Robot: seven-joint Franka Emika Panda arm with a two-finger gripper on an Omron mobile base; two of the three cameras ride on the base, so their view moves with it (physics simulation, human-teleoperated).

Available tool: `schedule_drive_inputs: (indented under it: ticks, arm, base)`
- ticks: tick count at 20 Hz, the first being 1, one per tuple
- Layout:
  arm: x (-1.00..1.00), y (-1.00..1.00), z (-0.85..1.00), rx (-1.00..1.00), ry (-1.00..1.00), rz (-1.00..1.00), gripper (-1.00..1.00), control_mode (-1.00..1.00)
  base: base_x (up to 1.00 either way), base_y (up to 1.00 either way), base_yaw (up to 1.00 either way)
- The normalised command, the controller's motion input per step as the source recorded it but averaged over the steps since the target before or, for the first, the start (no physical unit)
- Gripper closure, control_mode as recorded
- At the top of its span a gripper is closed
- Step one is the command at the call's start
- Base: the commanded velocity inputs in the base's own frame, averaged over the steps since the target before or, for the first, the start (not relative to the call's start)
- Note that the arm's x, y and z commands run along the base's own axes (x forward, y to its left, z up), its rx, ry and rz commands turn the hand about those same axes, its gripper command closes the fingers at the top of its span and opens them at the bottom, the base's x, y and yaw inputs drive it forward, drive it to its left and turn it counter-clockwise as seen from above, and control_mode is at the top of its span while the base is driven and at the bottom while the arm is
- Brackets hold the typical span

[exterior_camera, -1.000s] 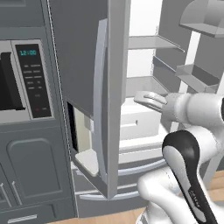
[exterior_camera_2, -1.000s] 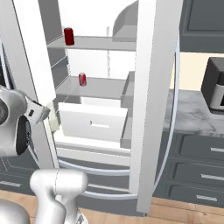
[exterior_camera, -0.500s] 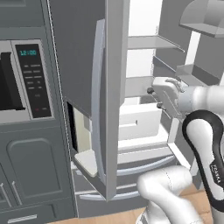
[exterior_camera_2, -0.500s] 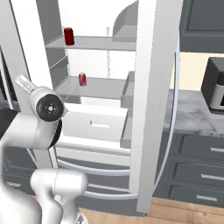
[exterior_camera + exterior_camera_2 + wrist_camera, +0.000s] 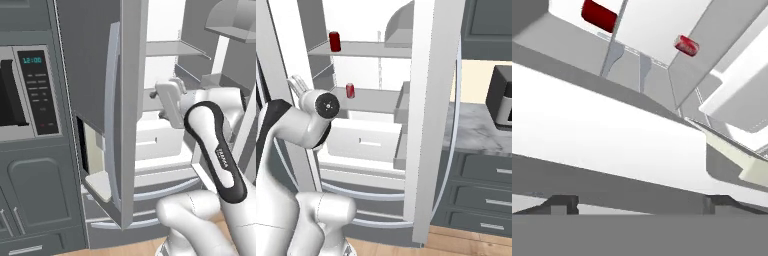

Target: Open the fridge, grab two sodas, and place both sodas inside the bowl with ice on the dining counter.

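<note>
Upper left of right base view: fridge [image 5: 426, 115] doors wide, shelf edges unobstructed; two sodas [image 5: 335, 41] well beyond fingers [image 5: 298, 83], spread wide, empty.

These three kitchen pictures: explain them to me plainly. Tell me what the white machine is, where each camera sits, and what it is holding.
The white machine is a robot arm on a base that can drive, in a rendered kitchen. Two cameras ride on the base behind the arm, left and right; the third sits on its hand and looks along the gripper. It faces an open fridge with white shelves. Two sodas stand inside: one red can on the upper shelf, another on the shelf below, above a white drawer. The hand view shows both cans tilted because the hand is rolled. The gripper is open and holds nothing. A built-in microwave stands left of the fridge.
</note>
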Motion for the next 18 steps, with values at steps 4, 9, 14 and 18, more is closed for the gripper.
schedule_drive_inputs:
  ticks: [4, 9, 14, 18]
  arm:
    - [0.37, 0.41, 0.00, 0.07, 0.13, 0.04, -1.00, -1.00]
    - [0.09, 0.54, 0.00, 0.02, 0.05, 0.03, -1.00, -1.00]
    - [-0.11, 0.72, 0.00, 0.00, 0.00, 0.05, -1.00, -1.00]
    - [-0.11, 0.73, 0.00, 0.00, 0.00, 0.06, -1.00, -1.00]
  base:
    - [0.00, 0.00, 0.00]
    - [0.00, 0.00, 0.00]
    - [0.00, 0.00, 0.00]
    - [0.00, 0.00, 0.00]
